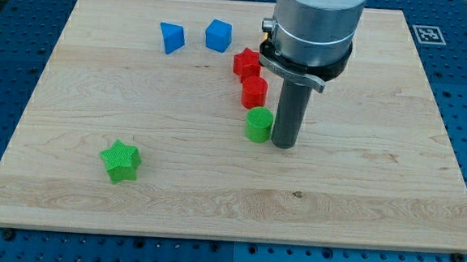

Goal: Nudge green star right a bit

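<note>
The green star (120, 160) lies on the wooden board (360, 179) at the view's lower left. My tip (283, 143) rests on the board near the middle, far to the right of the star. It stands just right of a green cylinder (258, 124), close to it or touching; I cannot tell which.
A red cylinder (254, 92) and a red star-like block (246, 63) stand above the green cylinder. A blue triangular block (172, 37) and a blue cube-like block (218, 34) sit near the board's top. The arm's grey body (315, 26) hangs over the top centre.
</note>
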